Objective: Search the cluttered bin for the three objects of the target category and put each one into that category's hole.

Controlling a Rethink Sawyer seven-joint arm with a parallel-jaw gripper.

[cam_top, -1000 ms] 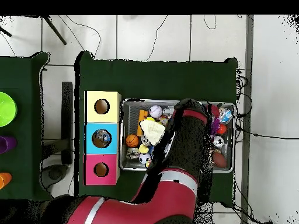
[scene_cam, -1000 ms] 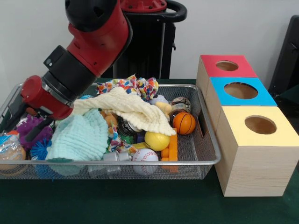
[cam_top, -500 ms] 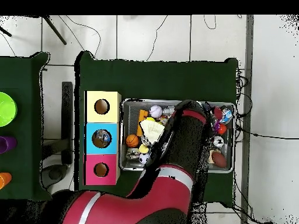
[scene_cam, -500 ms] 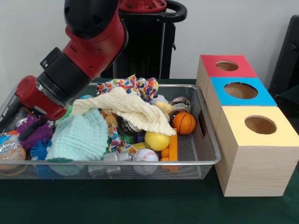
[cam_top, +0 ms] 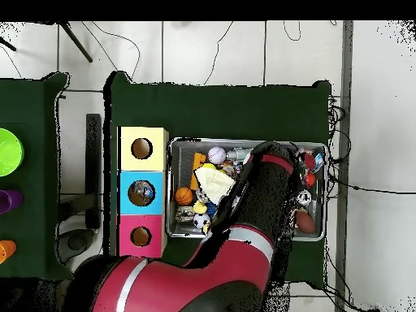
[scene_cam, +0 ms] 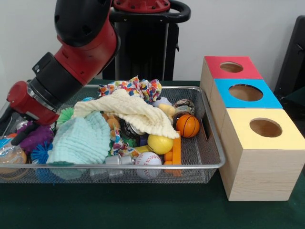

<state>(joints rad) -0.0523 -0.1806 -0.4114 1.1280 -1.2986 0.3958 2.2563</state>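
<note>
Judging by the clutter, you are probably after the balls, though nothing here tells the category for certain: a miniature basketball [scene_cam: 188,126], a smooth yellow ball [scene_cam: 160,144] and a small baseball [scene_cam: 148,159] sit close together in the wire mesh bin [scene_cam: 215,151], at the end nearest the three hole-topped boxes. All three look light and rigid enough to keep their shape under a pinch, but round and likely to roll or squirt sideways, so take each across its widest middle from straight above. The yellow ball looks glossy and the most slippery; the basketball's pebbled skin and the baseball's stitched cover should give better hold. The cream waffle-weave cloth [scene_cam: 136,112] drapes limply right over the basketball's neighbours, and the baseball rests against the front wall beside an orange block [scene_cam: 176,150], leaving little finger room there. Your gripper [scene_cam: 13,130] hangs at the opposite end of the bin, well apart from the balls, with its dark fingers spread and pinching nothing, just beside a fuzzy purple toy [scene_cam: 37,136] and the soft mint-green cloth [scene_cam: 81,140]. The overhead view hides it beneath the arm.
</note>
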